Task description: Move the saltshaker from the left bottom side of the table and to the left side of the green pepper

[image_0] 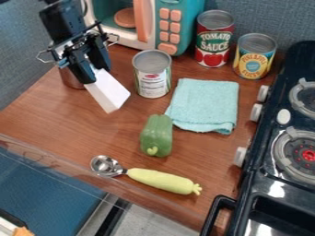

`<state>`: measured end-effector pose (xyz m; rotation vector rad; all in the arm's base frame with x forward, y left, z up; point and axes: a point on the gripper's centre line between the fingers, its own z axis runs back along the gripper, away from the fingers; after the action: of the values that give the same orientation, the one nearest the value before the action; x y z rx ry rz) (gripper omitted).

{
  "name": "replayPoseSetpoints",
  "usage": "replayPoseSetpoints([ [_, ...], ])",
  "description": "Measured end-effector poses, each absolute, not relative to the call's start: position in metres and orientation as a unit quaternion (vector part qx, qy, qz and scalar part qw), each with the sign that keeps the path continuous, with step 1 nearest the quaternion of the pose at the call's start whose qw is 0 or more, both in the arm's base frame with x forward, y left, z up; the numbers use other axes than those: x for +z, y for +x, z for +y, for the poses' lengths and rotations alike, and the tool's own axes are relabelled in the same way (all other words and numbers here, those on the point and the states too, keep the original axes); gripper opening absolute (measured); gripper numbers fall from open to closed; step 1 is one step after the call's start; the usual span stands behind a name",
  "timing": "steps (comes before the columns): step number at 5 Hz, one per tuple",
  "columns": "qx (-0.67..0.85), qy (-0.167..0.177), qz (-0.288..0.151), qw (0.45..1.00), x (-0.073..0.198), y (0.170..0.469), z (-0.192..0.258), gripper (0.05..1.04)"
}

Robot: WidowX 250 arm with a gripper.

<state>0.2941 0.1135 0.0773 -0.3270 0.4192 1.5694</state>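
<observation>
My gripper [95, 73] hangs at the upper left, in front of the toy microwave, shut on the upper end of a white, block-shaped saltshaker [109, 93]. The saltshaker tilts, its lower end pointing down and to the right, left of the plain-lidded can. Below and to the right of it, the green pepper [157, 134] lies near the middle of the wooden table [52, 113]. Whether the saltshaker's lower end touches the wood, I cannot tell.
Behind stand a toy microwave [175, 23] and cans [152, 76], [215, 39], [254, 56]. A folded teal cloth [204, 103] lies behind and right of the pepper, a yellow-handled scoop [161, 180] in front. A metal pot [71, 77] is behind the gripper; the stove [277, 179] borders the right.
</observation>
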Motion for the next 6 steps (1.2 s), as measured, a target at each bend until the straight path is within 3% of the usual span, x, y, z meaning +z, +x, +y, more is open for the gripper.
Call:
replayPoseSetpoints([
  [1,0.727,-0.118,0.22,0.64,0.061,0.286,0.122,0.523],
  [4,0.732,0.024,0.266,0.627,0.025,0.27,0.137,0.519],
  [5,0.728,0.041,0.254,0.636,0.026,0.27,0.142,0.585],
  [6,0.718,0.057,0.246,0.649,0.022,0.269,0.145,0.889],
])
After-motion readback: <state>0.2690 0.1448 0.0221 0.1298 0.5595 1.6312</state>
